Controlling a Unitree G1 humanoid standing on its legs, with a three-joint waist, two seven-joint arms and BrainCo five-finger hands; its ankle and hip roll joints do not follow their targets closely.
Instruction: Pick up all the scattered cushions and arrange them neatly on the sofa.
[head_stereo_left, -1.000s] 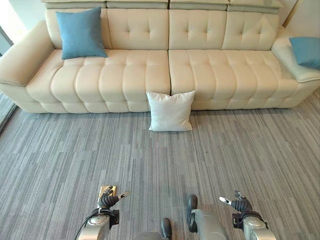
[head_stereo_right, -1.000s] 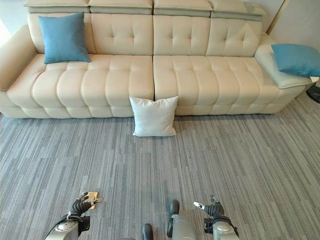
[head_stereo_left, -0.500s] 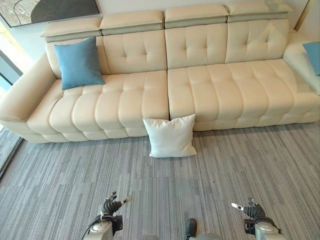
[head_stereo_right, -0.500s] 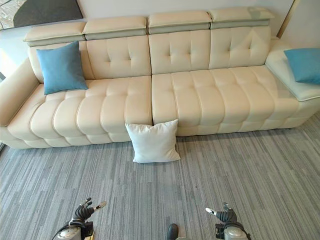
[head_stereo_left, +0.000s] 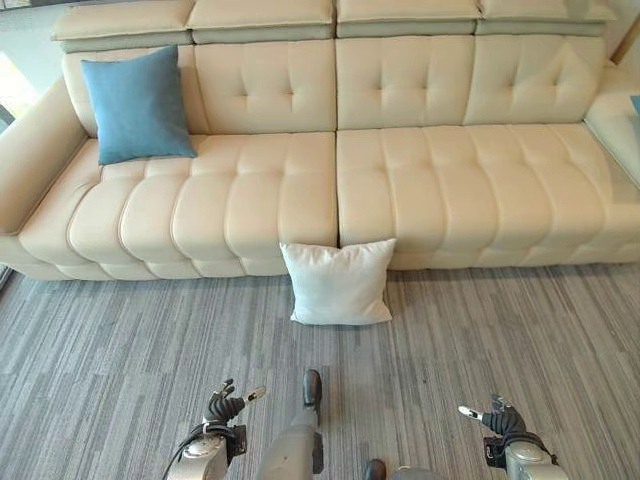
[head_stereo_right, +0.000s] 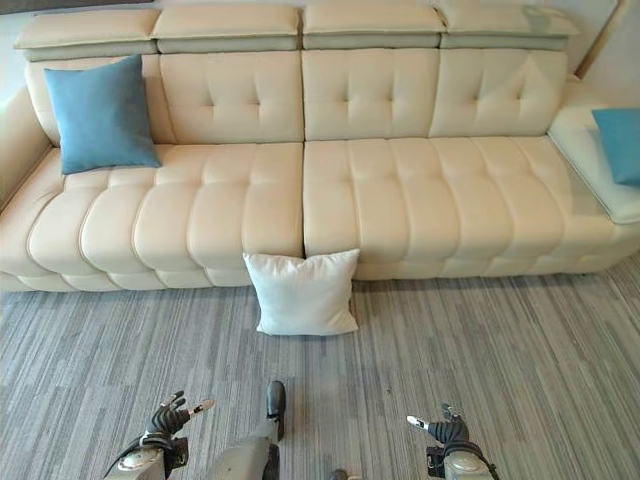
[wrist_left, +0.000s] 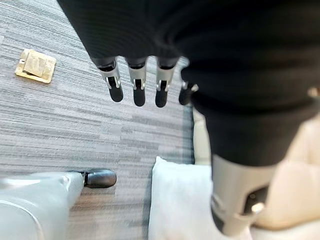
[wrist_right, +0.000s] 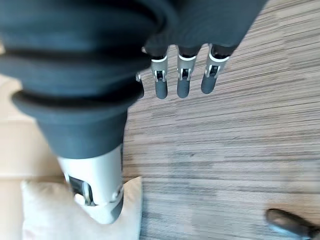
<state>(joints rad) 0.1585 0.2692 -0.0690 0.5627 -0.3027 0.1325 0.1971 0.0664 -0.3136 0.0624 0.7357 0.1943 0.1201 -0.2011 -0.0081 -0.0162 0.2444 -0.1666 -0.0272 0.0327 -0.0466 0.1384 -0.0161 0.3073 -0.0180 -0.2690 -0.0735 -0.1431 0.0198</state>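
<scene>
The white cushion (head_stereo_left: 338, 283) is leaning upright on the floor against the sofa (head_stereo_left: 430, 190), straight ahead between both hands, nearer the left hand (head_stereo_left: 227, 406); the right hand (head_stereo_left: 495, 417) is empty too, fingers relaxed.

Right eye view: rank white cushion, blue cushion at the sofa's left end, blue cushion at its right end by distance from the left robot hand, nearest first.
From the left robot hand:
1. White cushion, on the carpet against the sofa front, centre.
2. Left blue cushion, propped against the sofa back.
3. Right blue cushion, on the far right section.
</scene>
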